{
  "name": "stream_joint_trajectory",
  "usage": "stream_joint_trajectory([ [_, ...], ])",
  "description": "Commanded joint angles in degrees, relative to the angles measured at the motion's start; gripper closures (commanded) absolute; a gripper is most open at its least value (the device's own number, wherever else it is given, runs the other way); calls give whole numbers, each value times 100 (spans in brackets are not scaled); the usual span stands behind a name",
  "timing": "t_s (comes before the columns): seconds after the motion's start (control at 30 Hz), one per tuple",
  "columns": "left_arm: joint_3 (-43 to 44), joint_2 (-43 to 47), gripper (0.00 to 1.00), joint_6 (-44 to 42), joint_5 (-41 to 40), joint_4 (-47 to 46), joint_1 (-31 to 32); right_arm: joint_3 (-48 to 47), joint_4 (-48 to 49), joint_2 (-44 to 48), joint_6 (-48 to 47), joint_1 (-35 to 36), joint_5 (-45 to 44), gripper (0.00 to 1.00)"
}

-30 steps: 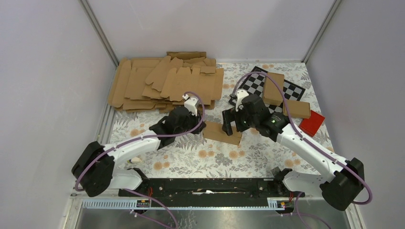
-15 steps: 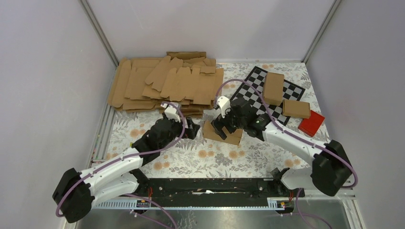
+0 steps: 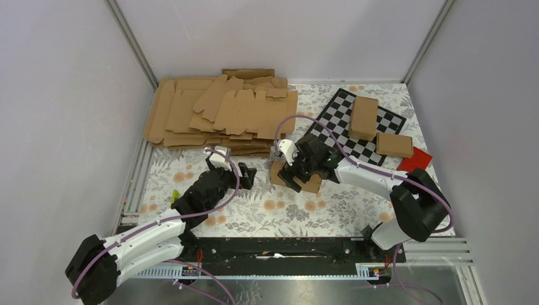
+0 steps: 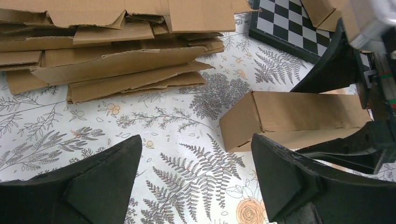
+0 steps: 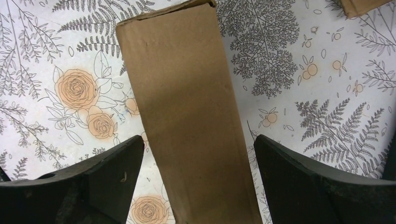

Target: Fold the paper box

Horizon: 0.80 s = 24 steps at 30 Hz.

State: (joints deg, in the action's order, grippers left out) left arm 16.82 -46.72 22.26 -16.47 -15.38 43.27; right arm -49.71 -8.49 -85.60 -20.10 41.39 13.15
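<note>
Currently, I am holding my right gripper (image 5: 196, 142) open astride the paper box (image 4: 299, 114), left gripper (image 4: 196, 142) open alongside; closing off-centre could crush its walls.

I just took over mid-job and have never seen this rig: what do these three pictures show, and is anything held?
Two robot arms are bolted at the near edge of the table. The overhead picture shows both: left arm, right arm. The other two come from a camera on each wrist, looking past that arm's black fingers. On it lie flat cardboard blanks, a chessboard with two closed boxes, a red block and, in the middle, the paper box. Nothing is held: the left fingers stand open short of the paper box; the right fingers open on either side of it, gaps showing.
</note>
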Motion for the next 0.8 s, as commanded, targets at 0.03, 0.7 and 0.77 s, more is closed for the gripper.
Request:
stream_joint_trajectory([
  [0.03, -280, 344, 5, -160, -267, -694, 2, -484, -246, -340, -201, 77, -150, 12],
  [0.7, -433, 697, 7, -135, -303, -767, 2, -1367, -699, 715, -56, 183, -4497, 71],
  [0.77, -442, 682, 7, -119, -271, -797, 2, -1467, -442, 691, -154, -129, -5131, 73],
])
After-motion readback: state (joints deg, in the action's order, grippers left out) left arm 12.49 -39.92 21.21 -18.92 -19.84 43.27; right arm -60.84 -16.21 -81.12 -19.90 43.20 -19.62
